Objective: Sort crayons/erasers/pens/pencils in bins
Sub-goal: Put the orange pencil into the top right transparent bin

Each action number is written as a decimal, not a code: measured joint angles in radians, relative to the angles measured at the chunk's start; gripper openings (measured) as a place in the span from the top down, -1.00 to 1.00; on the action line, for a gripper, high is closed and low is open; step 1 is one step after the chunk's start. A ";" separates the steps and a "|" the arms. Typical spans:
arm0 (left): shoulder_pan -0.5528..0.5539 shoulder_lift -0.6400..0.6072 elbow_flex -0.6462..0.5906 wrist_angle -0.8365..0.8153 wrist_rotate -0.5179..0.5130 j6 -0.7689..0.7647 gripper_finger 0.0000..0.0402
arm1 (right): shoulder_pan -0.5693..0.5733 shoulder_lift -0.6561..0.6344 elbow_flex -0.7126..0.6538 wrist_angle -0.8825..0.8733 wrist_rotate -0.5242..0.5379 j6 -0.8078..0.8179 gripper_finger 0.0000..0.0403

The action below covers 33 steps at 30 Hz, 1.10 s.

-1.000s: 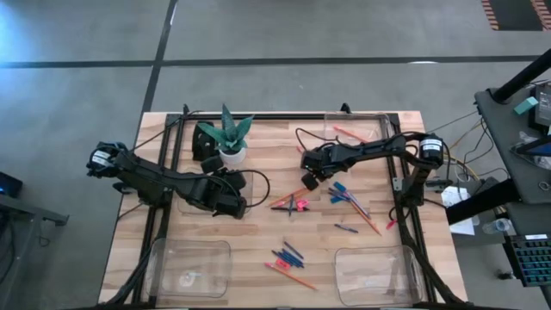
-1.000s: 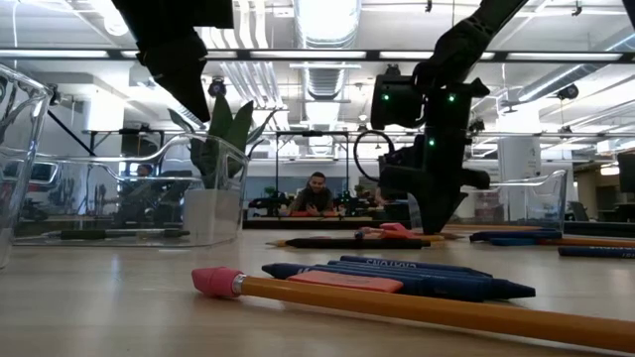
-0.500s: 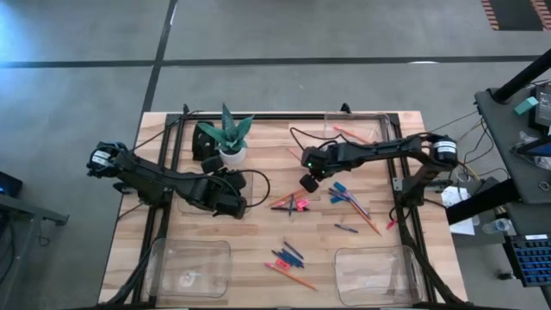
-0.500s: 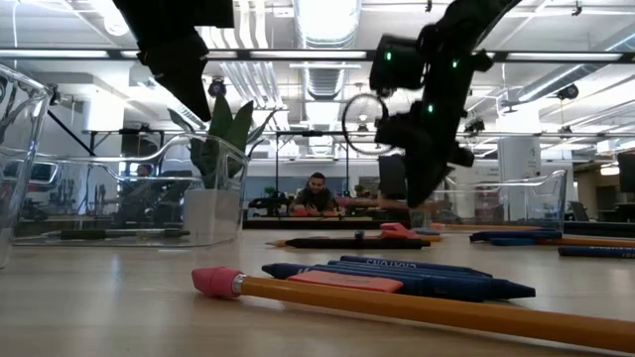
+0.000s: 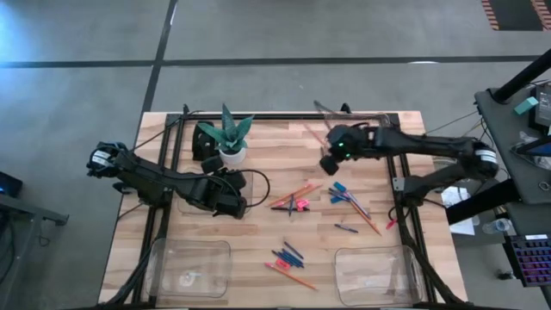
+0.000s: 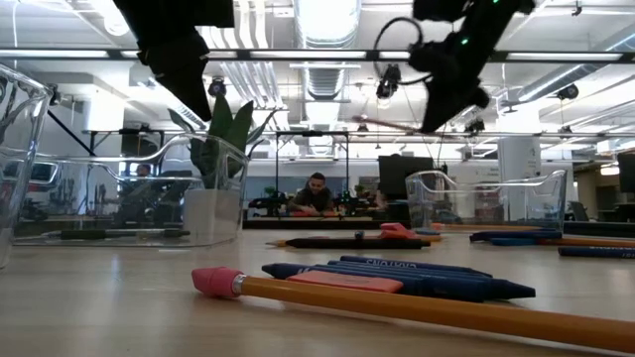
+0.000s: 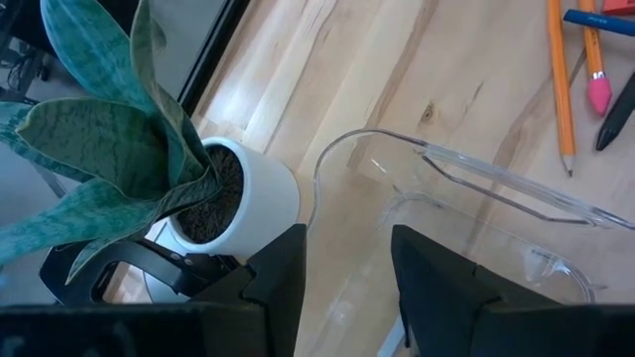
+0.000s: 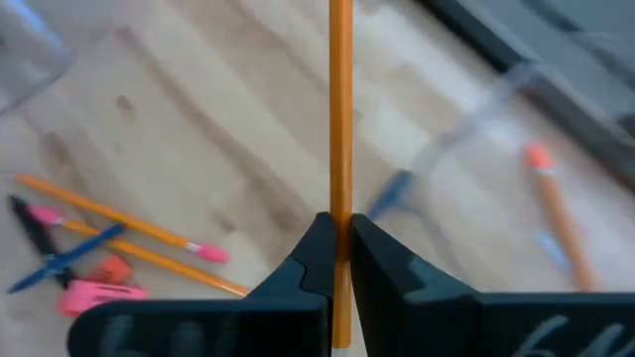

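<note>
Right end effector (image 5: 328, 163): raised above the far right of the counter, arm stretched in from the right, fingers pinched on a pencil (image 8: 339, 129) that juts out past the tips.
Left end effector (image 5: 231, 205): raised at the left, over a bin (image 7: 476, 213), fingers (image 7: 283, 268) partly apart with nothing between them.
Bins: one far right (image 5: 366, 125) holding an orange stick; two at the near edge, left (image 5: 191, 269) and right (image 5: 379, 274).
Counter (image 5: 275, 232): pale wood; pencils, blue sticks and a pink eraser (image 5: 301, 205) scattered across the middle and right.
Plant (image 5: 231, 138): in a white pot, far left of centre.
Room: grey floor around; in the low view a person (image 6: 316, 195) sits well beyond the counter.
</note>
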 joint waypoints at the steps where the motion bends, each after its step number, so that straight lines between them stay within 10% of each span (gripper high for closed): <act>1: 0.000 0.000 0.000 0.000 0.000 -0.009 0.32 | -0.016 -0.021 0.000 -0.033 0.016 -0.001 0.93; 18: 0.000 0.000 0.001 0.034 0.000 -0.020 0.32 | -0.392 -0.033 0.000 -0.379 0.044 -0.469 0.94; 33: 0.000 0.000 0.000 0.034 0.000 -0.019 0.32 | -0.469 0.176 0.000 -0.349 0.034 -0.748 0.94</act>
